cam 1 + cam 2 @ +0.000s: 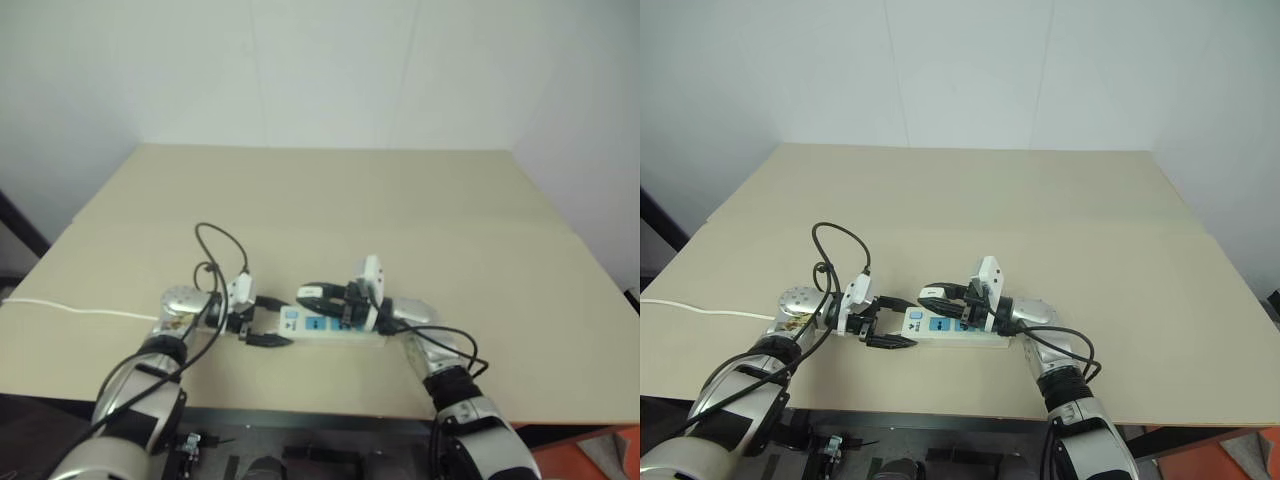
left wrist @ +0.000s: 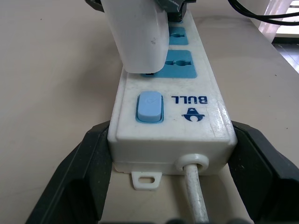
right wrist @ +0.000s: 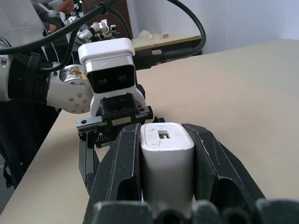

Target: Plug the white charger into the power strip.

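The power strip lies near the table's front edge, white with blue sockets and a blue switch at its cord end. My left gripper is shut on that end, one black finger against each long side. The white charger sits between the black fingers of my right gripper, which is shut on it. In the left wrist view the charger stands upright over the socket nearest the switch, its underside close on the socket. Its prongs are hidden. In the head views both grippers meet over the strip.
The strip's thin white cord runs left across the beige table and off its left edge. Black cables loop above my left wrist. A white wall stands behind the table's far edge.
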Controlling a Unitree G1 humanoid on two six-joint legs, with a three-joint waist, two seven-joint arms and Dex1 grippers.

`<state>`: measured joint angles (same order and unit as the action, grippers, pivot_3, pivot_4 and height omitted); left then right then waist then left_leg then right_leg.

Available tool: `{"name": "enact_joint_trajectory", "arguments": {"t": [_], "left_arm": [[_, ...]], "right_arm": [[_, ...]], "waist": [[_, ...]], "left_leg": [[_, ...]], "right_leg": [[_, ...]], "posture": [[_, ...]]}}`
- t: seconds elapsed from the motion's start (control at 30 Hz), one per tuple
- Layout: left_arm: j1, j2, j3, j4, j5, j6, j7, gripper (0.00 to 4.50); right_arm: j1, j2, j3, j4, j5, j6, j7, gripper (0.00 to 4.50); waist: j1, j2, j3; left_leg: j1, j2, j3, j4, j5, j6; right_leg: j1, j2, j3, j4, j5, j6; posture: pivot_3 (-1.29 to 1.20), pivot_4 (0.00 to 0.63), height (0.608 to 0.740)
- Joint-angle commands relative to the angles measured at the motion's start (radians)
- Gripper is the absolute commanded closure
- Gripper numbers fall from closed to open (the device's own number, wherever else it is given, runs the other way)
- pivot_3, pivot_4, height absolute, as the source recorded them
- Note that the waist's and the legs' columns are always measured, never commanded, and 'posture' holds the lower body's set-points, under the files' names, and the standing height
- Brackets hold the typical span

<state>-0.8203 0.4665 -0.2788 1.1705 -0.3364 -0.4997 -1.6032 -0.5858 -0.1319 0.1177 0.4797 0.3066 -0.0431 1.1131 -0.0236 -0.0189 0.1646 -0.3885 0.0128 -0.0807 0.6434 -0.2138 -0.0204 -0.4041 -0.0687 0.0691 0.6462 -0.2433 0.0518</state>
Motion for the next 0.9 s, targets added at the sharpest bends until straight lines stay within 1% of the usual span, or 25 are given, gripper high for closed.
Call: {"name": "enact_joint_trajectory", "arguments": {"t": [0.03, 0.47, 0.73, 0.9], "left_arm": [[0.001, -0.010, -0.026, 0.001, 0.014, 0.004, -0.011, 1.23], [0.002, -0.007, -0.027, 0.005, 0.014, 0.001, -0.011, 1.23], [0.006, 0.000, -0.031, 0.005, 0.012, 0.001, -0.011, 1.23], [0.007, 0.001, -0.033, 0.005, 0.012, -0.001, -0.011, 1.23]], "right_arm": [[-0.015, -0.019, -0.016, 0.025, -0.006, -0.023, 0.003, 3.22], [-0.013, -0.110, -0.048, 0.048, 0.004, -0.033, 0.055, 3.22], [-0.001, -0.130, -0.049, 0.054, 0.007, -0.037, 0.056, 3.22], [0.006, -0.122, -0.035, 0.057, -0.005, -0.065, 0.057, 3.22]], "waist": [[0.000, 0.000, 0.000], [0.004, 0.000, 0.000], [0.005, 0.000, 0.000], [0.005, 0.000, 0.000]], "left_leg": [[0.000, 0.000, 0.000, 0.000, 0.000, 0.000], [0.000, 0.000, 0.000, 0.000, 0.000, 0.000], [0.000, 0.000, 0.000, 0.000, 0.000, 0.000], [0.000, 0.000, 0.000, 0.000, 0.000, 0.000]], "right_leg": [[0.000, 0.000, 0.000, 0.000, 0.000, 0.000], [0.000, 0.000, 0.000, 0.000, 0.000, 0.000], [0.000, 0.000, 0.000, 0.000, 0.000, 0.000], [0.000, 0.000, 0.000, 0.000, 0.000, 0.000]], "posture": [[0.00, 0.150, 0.740], [0.00, 0.150, 0.740], [0.00, 0.150, 0.740], [0.00, 0.150, 0.740]]}}
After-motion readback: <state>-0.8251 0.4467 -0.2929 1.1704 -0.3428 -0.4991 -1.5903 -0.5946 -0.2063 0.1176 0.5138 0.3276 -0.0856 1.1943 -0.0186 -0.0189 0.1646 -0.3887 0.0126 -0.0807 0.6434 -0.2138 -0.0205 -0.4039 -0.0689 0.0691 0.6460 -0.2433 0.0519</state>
